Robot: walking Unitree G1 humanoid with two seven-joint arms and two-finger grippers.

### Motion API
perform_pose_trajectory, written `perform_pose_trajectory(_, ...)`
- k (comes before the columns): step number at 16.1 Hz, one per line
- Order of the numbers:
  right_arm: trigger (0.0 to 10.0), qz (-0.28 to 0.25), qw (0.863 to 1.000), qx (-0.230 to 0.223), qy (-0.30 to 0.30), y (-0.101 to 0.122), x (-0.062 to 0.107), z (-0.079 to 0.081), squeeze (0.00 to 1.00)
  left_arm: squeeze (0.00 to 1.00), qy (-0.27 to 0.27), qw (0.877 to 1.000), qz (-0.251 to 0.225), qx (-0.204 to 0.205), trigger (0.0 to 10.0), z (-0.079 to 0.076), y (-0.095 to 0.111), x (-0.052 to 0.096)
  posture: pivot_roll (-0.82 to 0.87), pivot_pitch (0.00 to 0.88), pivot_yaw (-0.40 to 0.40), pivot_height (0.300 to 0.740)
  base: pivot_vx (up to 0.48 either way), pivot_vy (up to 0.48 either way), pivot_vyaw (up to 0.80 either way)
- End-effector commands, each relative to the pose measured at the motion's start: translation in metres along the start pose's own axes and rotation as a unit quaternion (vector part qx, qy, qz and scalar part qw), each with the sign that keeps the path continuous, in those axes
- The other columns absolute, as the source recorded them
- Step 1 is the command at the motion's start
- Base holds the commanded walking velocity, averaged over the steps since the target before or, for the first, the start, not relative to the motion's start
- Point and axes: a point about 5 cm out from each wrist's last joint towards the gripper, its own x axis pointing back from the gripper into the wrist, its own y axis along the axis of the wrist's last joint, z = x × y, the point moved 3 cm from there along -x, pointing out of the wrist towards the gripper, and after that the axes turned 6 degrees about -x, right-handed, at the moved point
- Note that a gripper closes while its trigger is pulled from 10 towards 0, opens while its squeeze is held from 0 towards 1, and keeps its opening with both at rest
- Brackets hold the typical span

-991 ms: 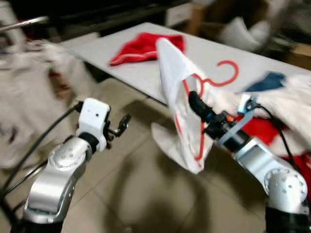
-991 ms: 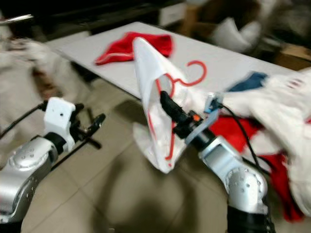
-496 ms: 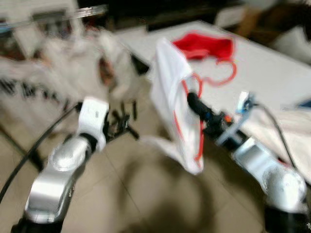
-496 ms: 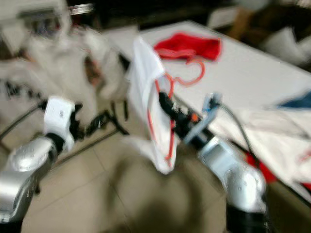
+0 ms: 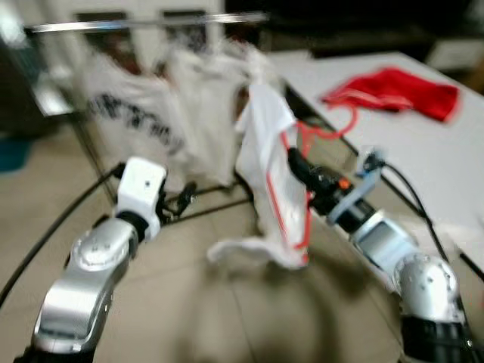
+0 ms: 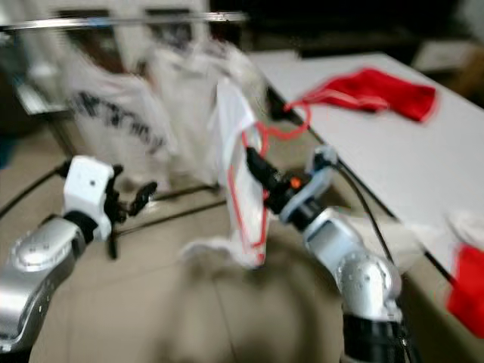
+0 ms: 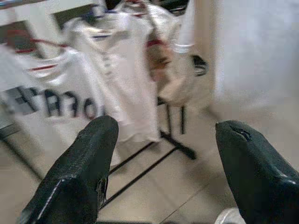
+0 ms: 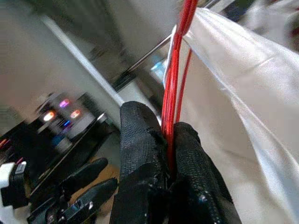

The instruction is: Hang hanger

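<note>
Right hand (image 5: 296, 160) is clamped on the red hanger (image 8: 175, 84) carrying a white garment (image 5: 265, 162); the rail (image 5: 144, 24) lies ahead and above, leftward — hook pointing sideways, to the right; left hand (image 7: 163, 154) gapes wide, holding nothing

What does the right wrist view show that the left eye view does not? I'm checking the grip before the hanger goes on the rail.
The right wrist view shows the right end effector with both fingers pinched on the red hanger wire. The left eye view adds the clothes rail with hung white shirts, the table, a red garment and the open left end effector. Both show the hanger carrying a white garment.
</note>
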Motion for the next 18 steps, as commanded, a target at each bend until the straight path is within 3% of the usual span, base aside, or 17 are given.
perform_pose_trajectory(1,10.0,-0.007,1.000,0.019,-0.004,0.006,-0.002,0.000,0.00,0.00,-0.003,1.000,-0.007,-0.006,10.0,-0.004,0.005,0.000,-0.08,0.000,-0.026,0.740,0.000,0.000,0.80)
perform_pose_trajectory(3,10.0,-0.002,1.000,0.028,-0.012,0.003,-0.005,-0.002,0.00,0.00,-0.001,1.000,-0.005,-0.008,10.0,-0.005,0.004,-0.001,-0.08,0.000,-0.031,0.740,0.000,-0.334,0.80)
perform_pose_trajectory(5,10.0,-0.007,0.998,0.040,-0.043,0.004,-0.010,-0.011,0.00,0.00,-0.002,1.000,-0.005,-0.010,10.0,-0.007,0.005,-0.003,-0.08,0.000,-0.034,0.740,0.000,-0.412,0.80)
perform_pose_trajectory(7,10.0,-0.023,0.992,0.054,-0.108,0.011,-0.010,-0.032,0.00,0.00,-0.004,1.000,-0.001,-0.014,10.0,-0.010,0.003,-0.006,-0.09,0.000,-0.032,0.740,0.000,-0.407,0.80)
perform_pose_trajectory(9,10.0,-0.041,0.989,0.065,-0.123,0.016,-0.009,-0.035,0.00,0.00,-0.006,1.000,0.014,-0.004,10.0,-0.011,-0.002,-0.007,-0.09,0.000,-0.031,0.740,0.000,0.000,0.40)
perform_pose_trajectory(13,10.0,-0.057,0.991,0.069,-0.098,0.014,-0.009,-0.029,0.00,0.00,-0.004,1.000,0.009,-0.011,10.0,-0.010,-0.001,-0.007,-0.08,0.000,-0.037,0.740,0.000,0.240,0.00)
perform_pose_trajectory(18,10.0,-0.046,0.990,0.121,-0.058,0.013,-0.012,-0.019,0.00,0.00,0.027,0.999,0.013,-0.020,10.0,0.010,-0.006,-0.006,-0.09,0.000,-0.040,0.740,0.000,0.000,0.00)
